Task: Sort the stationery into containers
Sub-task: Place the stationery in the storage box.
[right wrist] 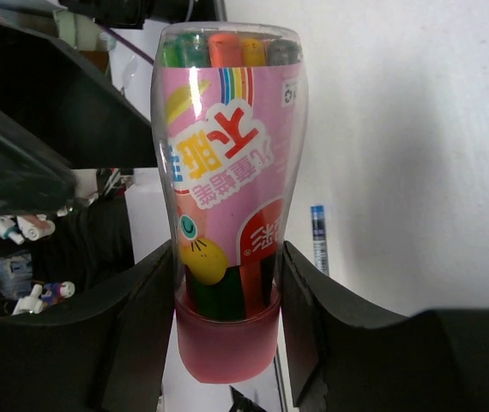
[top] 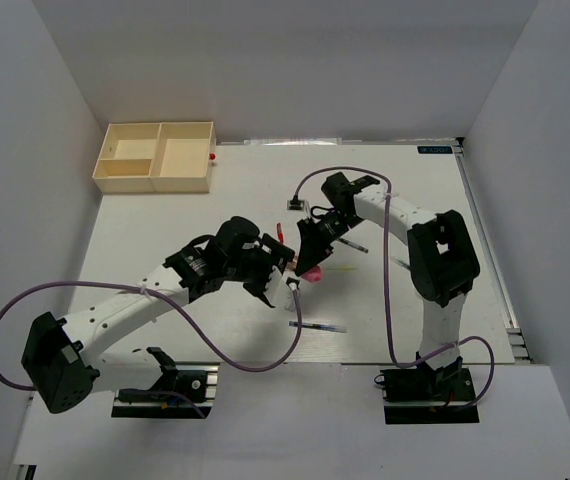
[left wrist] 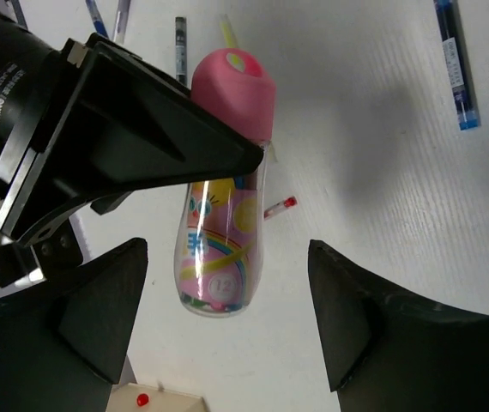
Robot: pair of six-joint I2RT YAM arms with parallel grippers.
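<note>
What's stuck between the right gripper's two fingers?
The pink bottle, squeezed near its pink end by the right gripper; the right wrist view shows it.

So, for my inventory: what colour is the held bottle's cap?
The cap of the bottle is pink; best in left wrist view.

Both arms crowd the middle of the tabletop (top: pixel 215 215). The right gripper (top: pixel 315 248) clamps a pink marker bottle (left wrist: pixel 223 232), which sits in the gap between the left gripper's (left wrist: pixel 227 313) wide-spread fingers, with room on either side. A blue pen (top: pixel 317 326) lies just in front of them. Bare tabletop runs from the arms to the tray (top: pixel 180 184) in the far left corner. White walls (top: pixel 25 150) close in the left, far and right sides.
</note>
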